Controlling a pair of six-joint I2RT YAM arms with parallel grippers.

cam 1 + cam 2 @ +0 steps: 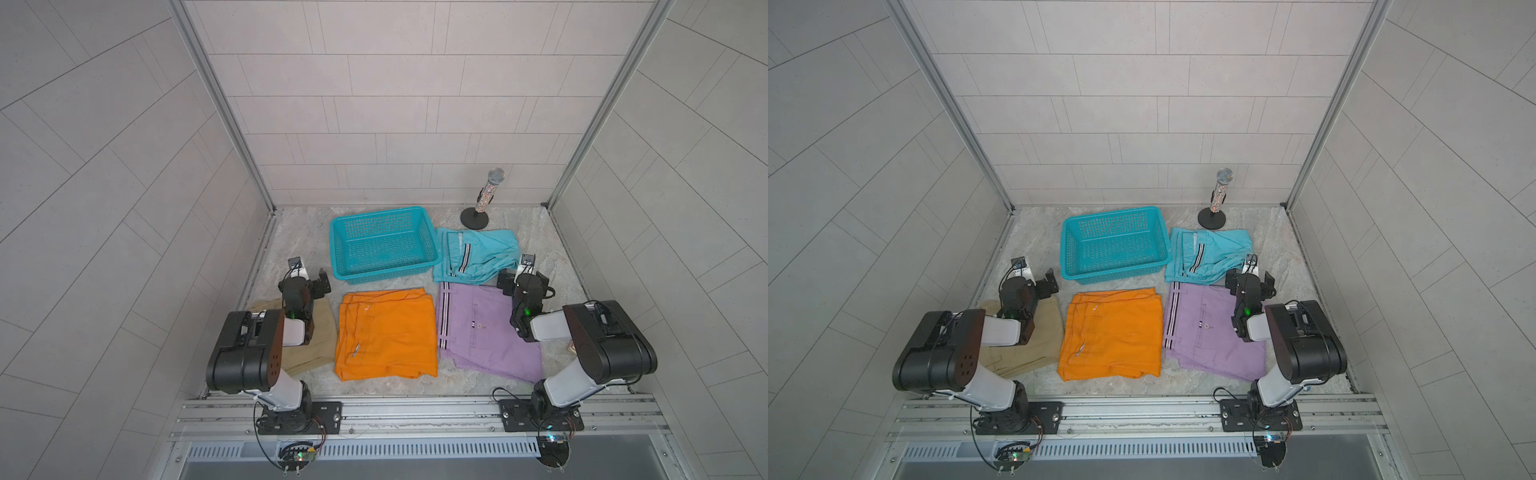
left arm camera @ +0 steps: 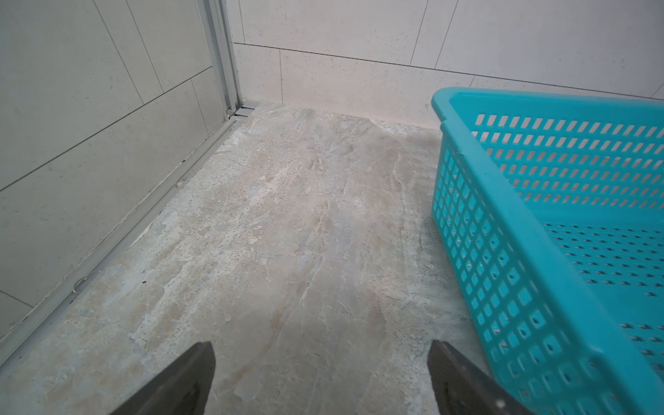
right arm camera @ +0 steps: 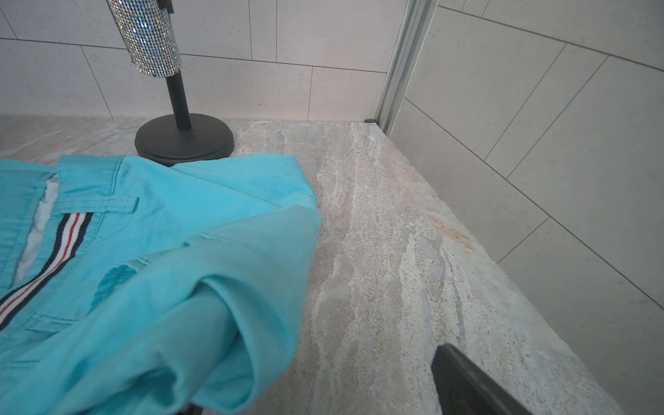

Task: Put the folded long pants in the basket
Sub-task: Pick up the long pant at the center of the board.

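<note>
— Okay, where do the pants sit from my end?
— All four lie flat on the table, and none is in yet. The orange pants are front middle. The tan pants lie to their left under my left arm, and the lilac pants to their right. The turquoise pants are behind the lilac, right against the basket. It stands empty at the back middle, its long axis across the table.
— Which claw is nearer?
— For the turquoise pair, the right gripper. It hovers at that pair's near right corner, jaws spread wide, holding nothing. In the right wrist view the cloth lies ahead and toward the basket side, its folded edge bulging up close by.
— And the left?
— The left gripper is also wide open and empty, over bare table just beside the basket's left wall. I'd take turquoise first: a short carry leftward over the rim. I'd mind the microphone stand just behind the pair.
</note>
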